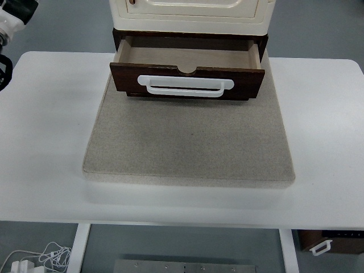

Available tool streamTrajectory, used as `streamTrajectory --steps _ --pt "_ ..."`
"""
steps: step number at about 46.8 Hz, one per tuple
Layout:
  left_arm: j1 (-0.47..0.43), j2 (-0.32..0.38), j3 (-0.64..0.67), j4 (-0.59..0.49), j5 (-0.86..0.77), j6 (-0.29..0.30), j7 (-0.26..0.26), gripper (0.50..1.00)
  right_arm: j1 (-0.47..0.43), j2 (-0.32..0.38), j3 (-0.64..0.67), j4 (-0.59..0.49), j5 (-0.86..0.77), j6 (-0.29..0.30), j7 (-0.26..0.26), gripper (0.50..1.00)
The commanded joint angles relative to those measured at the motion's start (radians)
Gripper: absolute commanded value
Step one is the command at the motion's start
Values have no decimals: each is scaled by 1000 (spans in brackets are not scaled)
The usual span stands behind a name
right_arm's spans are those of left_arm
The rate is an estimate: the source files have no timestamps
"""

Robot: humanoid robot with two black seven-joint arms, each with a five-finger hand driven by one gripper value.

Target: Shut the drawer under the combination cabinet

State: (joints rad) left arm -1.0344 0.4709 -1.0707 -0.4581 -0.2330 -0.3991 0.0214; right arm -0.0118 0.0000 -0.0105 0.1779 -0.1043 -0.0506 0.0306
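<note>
Drawer [187, 71] under the cream cabinet [190, 11] stands pulled out over the grey mat [190, 142] on the counter [324, 114], so closing is not begun. It looks empty inside. Only a scrap of the left arm [11, 14] shows at the top-left corner; its hand I cannot tell about.

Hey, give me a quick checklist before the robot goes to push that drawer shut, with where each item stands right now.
1. Drawer needs closing: ok, it stands pulled out under the cabinet.
2. Drawer inside free of things that could jam: ok, the visible inside looks empty.
3. White handle reachable: ok, nothing in front of it.
4. Grey mat in front free of obstacles: ok.
5. Left arm ready at the drawer: not ok, only part of it shows at the top left corner, far off; robot hand state cannot tell.
6. Right arm position: cannot tell, out of view.
</note>
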Motion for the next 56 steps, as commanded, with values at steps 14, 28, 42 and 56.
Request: streamTrajectory --steps 14,28,42,56 --pt "-3 213 -2 -353 3 19 2 1000 0 0 0 0 0 0 0 952" --pt "-9 319 -2 -652 121 23 2 1000 0 0 1 0 0 0 0 952" --pt "-19 331 63 -918 237 25 11 1000 1 0 1 0 0 0 0 952" --pt "-81 322 244 -1048 362 26 9 1000 1 0 0 0 0 0 0 952"
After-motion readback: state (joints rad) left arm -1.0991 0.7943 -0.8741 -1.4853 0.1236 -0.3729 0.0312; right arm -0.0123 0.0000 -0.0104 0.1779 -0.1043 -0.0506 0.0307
